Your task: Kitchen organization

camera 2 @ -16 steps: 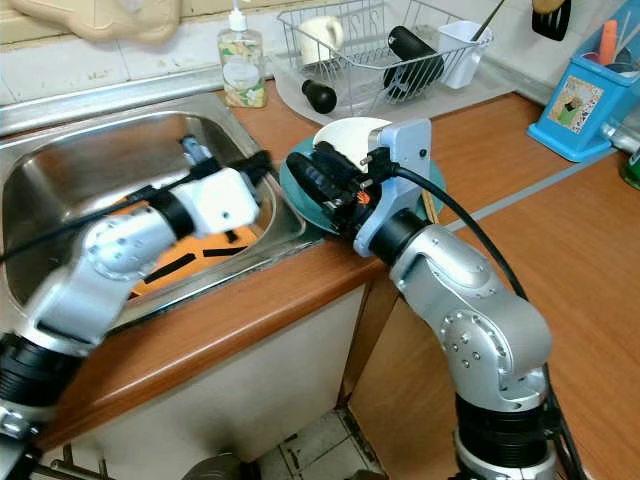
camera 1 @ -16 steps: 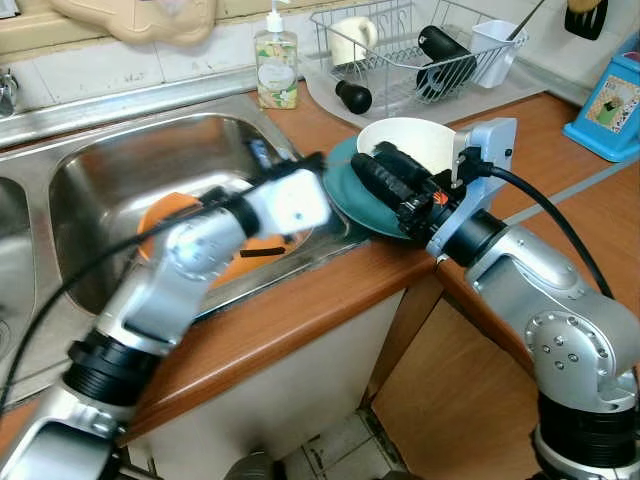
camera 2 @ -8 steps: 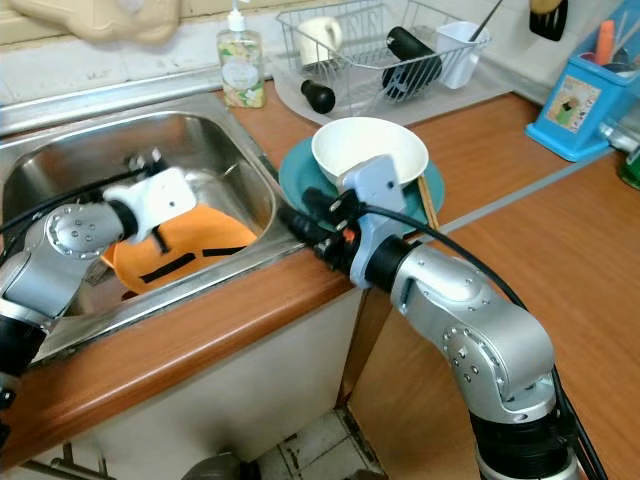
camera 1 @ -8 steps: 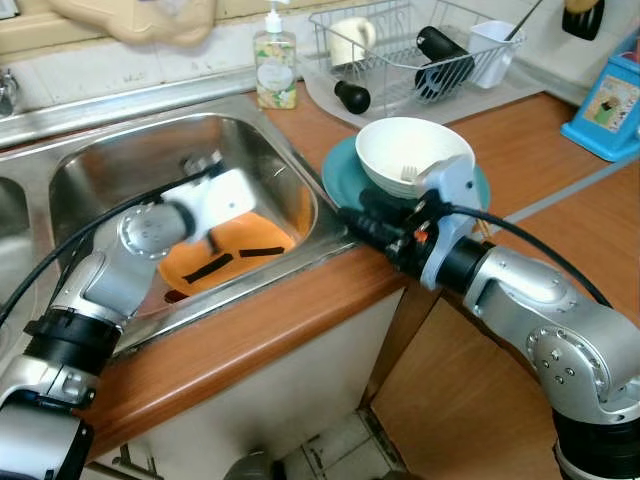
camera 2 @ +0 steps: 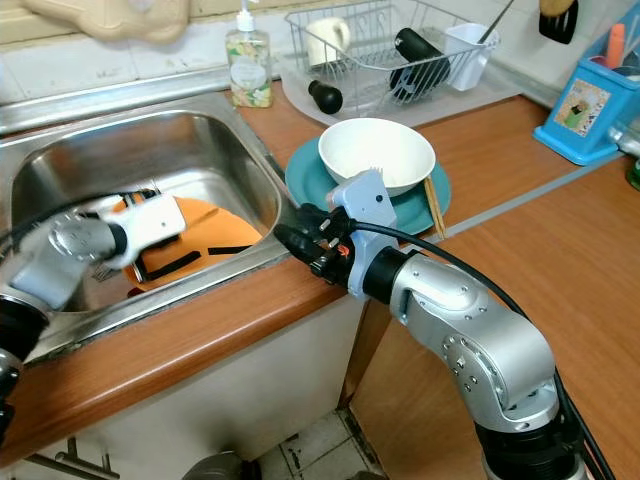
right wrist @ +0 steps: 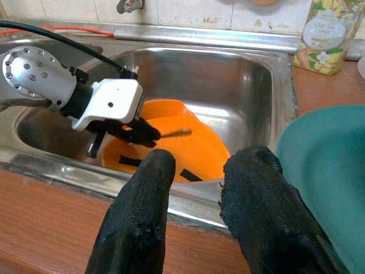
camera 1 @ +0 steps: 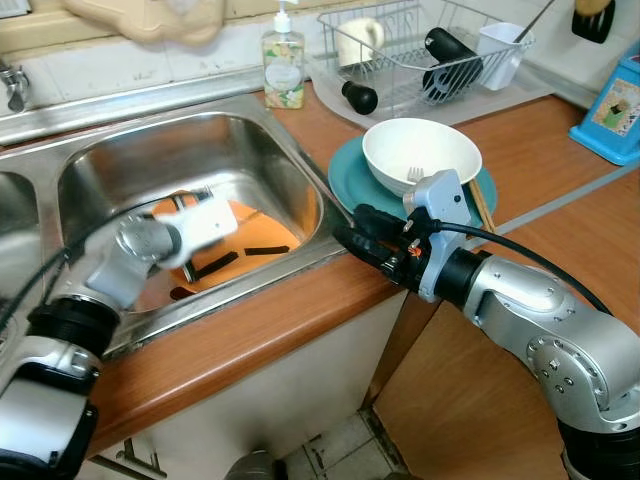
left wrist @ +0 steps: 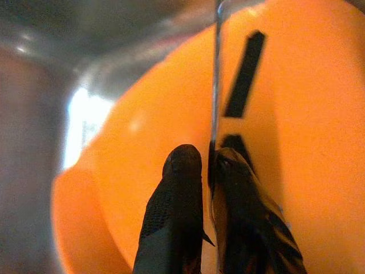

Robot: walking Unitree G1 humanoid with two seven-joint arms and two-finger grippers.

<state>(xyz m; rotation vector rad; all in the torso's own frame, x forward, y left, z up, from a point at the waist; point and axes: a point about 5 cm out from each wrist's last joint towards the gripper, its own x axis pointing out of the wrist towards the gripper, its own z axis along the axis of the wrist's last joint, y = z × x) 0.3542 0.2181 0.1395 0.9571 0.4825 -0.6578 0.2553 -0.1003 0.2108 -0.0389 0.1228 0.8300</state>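
My left gripper is down in the steel sink, over the orange plate lying on the basin floor. Fingers pinched together on a thin metal utensil handle that runs straight out from between the tips; its far end is cut off, so I cannot tell which utensil it is — possibly a fork or spoon. The plate is bright orange, shallow, with short black bar markings on its face.

My right gripper hangs over the wooden counter edge at the sink's right rim, fingers apart, nothing between them. Just beside it sits a teal plate on the counter, carrying a white bowl with a fork resting inside. Chopsticks lie along the teal plate's right side.

Behind: soap bottle at the sink's back corner, wire dish rack holding a cream mug, a black bottle and a white cup. Blue box far right.
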